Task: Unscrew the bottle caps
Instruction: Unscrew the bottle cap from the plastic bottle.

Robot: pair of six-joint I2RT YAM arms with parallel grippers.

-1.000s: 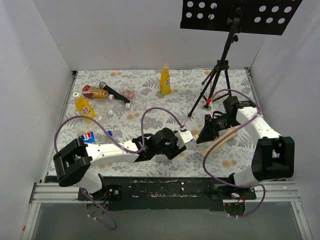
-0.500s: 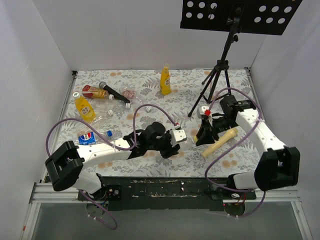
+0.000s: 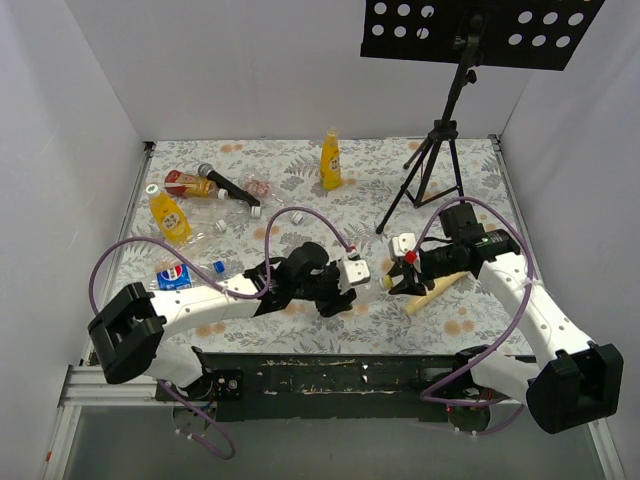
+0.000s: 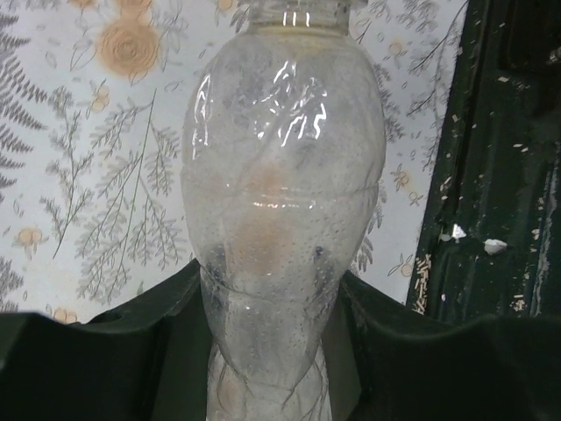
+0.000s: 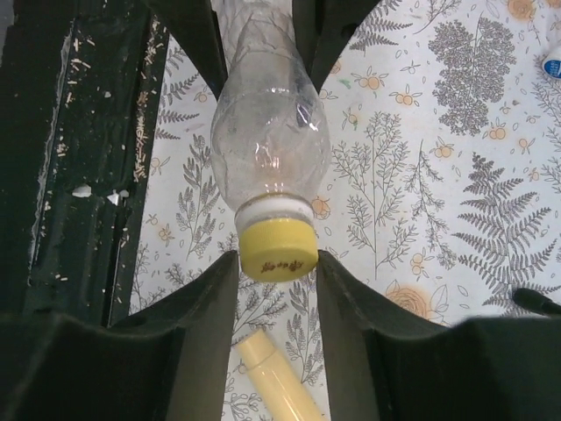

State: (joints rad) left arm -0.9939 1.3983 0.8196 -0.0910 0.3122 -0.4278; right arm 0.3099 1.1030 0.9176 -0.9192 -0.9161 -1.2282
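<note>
An orange-yellow bottle stands at upper centre, between the microphone (image 3: 228,186) with the bottles (image 3: 168,212) at upper left and the tripod (image 3: 425,170) at upper right. A stick (image 3: 437,289) lies right of centre.

Overhead rear view; two close wrist views facing one clear bottle (image 5: 267,132).

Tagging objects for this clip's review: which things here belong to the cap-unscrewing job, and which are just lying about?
Job:
- clear bottle, held by left end effector
- its yellow cap, between the right end effector fingers
- orange-yellow bottles
- red-labelled bottle

Lying about:
- microphone
- tripod stand
- tan stick
</note>
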